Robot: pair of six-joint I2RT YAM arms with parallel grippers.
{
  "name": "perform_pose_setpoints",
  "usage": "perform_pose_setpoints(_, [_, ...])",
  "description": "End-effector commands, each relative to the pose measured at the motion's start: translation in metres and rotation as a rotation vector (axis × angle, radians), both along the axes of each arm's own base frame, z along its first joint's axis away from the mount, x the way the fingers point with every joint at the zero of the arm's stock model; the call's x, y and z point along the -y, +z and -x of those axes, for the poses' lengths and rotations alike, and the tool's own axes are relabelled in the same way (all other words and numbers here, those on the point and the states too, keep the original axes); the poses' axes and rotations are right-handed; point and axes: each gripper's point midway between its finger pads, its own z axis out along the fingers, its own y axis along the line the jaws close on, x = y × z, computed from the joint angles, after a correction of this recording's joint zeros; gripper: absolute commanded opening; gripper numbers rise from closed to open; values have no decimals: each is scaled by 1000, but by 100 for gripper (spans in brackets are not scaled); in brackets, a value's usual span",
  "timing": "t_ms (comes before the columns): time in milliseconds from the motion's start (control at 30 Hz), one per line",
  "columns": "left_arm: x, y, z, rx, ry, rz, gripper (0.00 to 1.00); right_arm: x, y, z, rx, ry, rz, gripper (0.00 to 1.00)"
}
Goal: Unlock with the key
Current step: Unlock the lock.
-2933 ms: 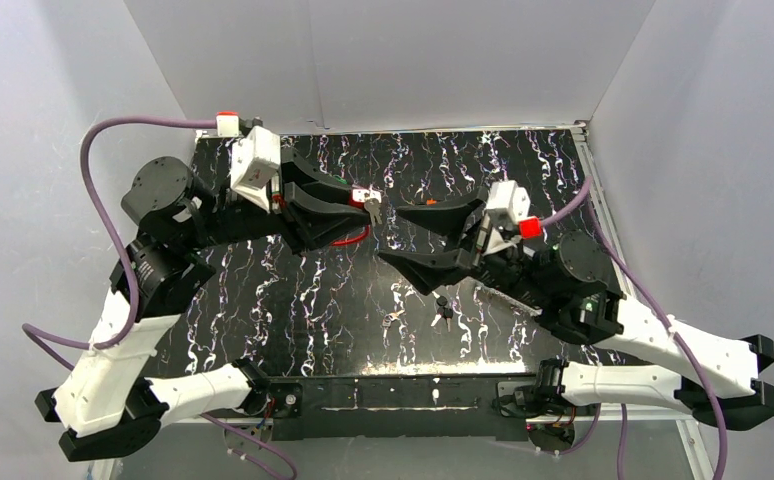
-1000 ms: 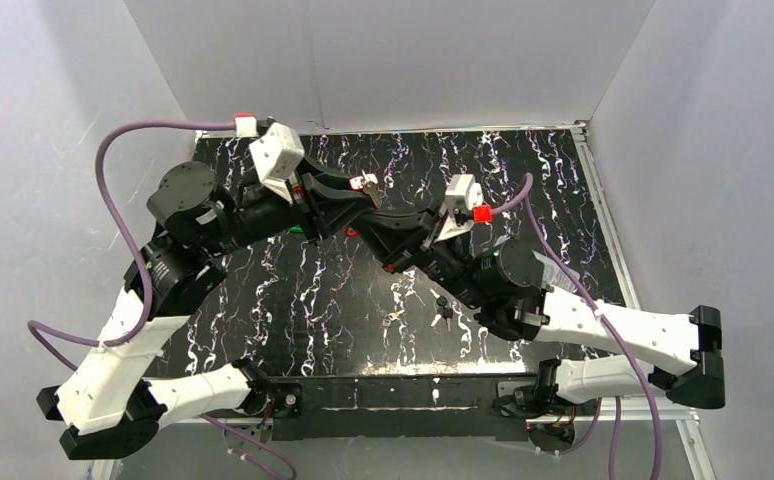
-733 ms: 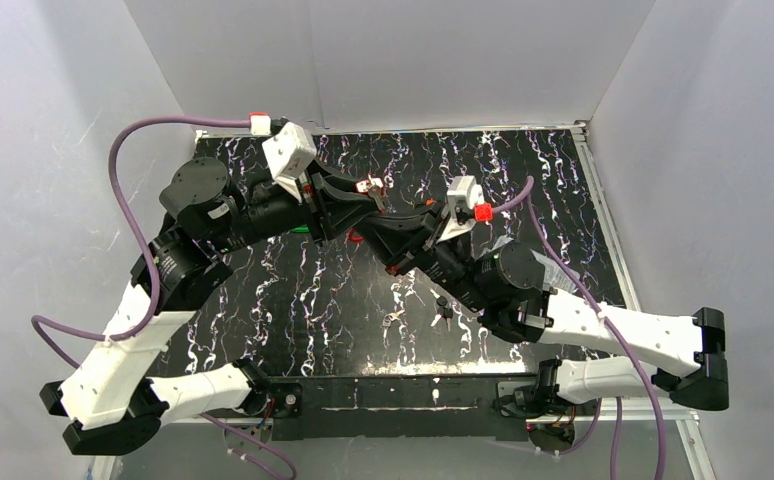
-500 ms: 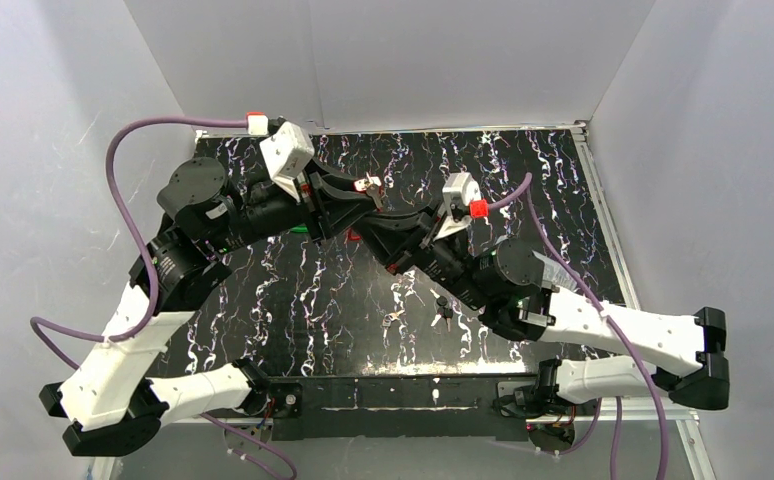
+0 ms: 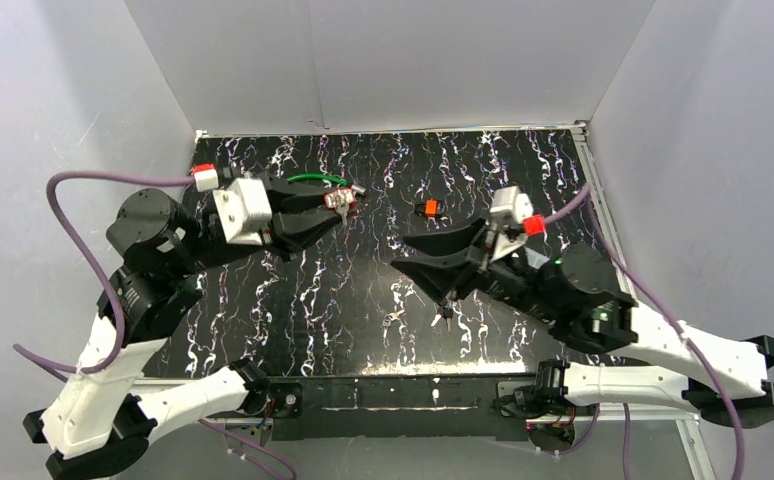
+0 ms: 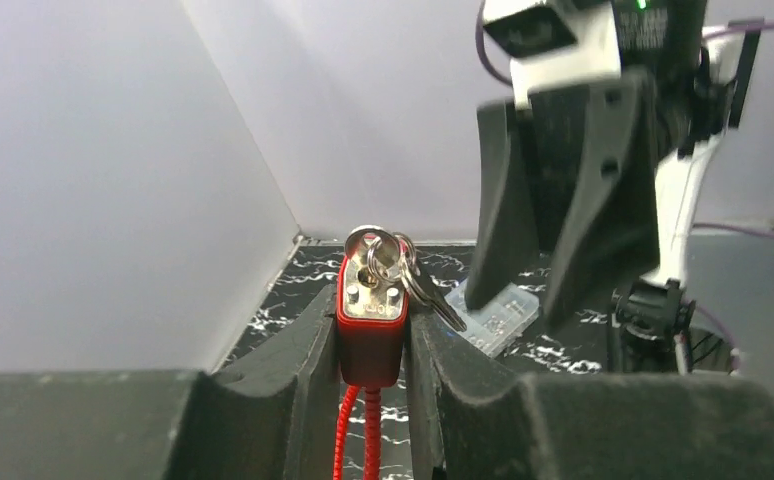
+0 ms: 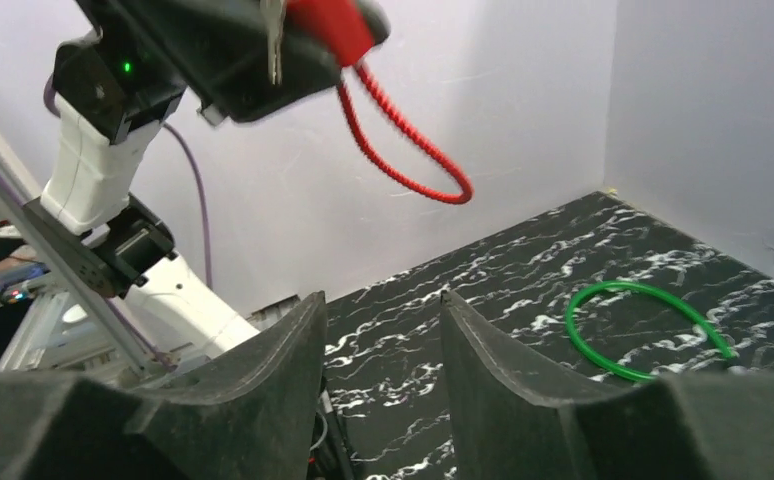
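Observation:
A red padlock (image 6: 371,330) is pinched between the fingers of my left gripper (image 6: 373,300), which is shut on it. A silver key (image 6: 375,252) on a ring sits in its top, with a second key (image 6: 433,300) hanging beside it. Two strands of its red cable (image 6: 356,430) run down from the body. In the top view the padlock (image 5: 340,199) is held up at the back left. My right gripper (image 5: 399,252) stands open and empty to its right, apart from it. In the right wrist view the padlock (image 7: 331,22) and its cable loop (image 7: 408,155) hang above my right gripper (image 7: 381,298).
A green ring (image 5: 315,179) lies on the black marbled table (image 5: 523,170) behind the left gripper. A small orange object (image 5: 428,208) sits mid-table. Loose keys (image 5: 446,310) and another small key (image 5: 395,320) lie near the front. A clear plastic box (image 6: 493,310) lies beyond the padlock.
The right gripper, earlier shut at the key on the padlock, has opened and drawn back to the right. The left arm has pulled back left with the padlock.

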Motion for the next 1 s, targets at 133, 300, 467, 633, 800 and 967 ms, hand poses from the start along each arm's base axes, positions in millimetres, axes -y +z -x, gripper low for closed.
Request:
perform_pose_setpoints(133, [0, -95, -6, 422, 6, -401, 0, -4, 36, -15, 50, -83, 95, 42])
perform_pose_setpoints(300, [2, -111, -8, 507, 22, -493, 0, -10, 37, -18, 63, -90, 110, 38])
perform_pose_setpoints(467, [1, -116, -16, 506, 56, -529, 0, -18, 29, -21, 38, -96, 169, 37])
perform_pose_setpoints(633, [-1, -121, -23, 503, 83, -555, 0, -28, 2, -20, -30, -99, 234, 38])
perform_pose_setpoints(800, [0, -122, -26, 489, 97, -562, 0, -35, -15, -17, -77, -97, 266, 41])
perform_pose_setpoints(967, [0, -120, -26, 492, 101, -561, 0, -43, -24, -15, -110, -89, 268, 47])
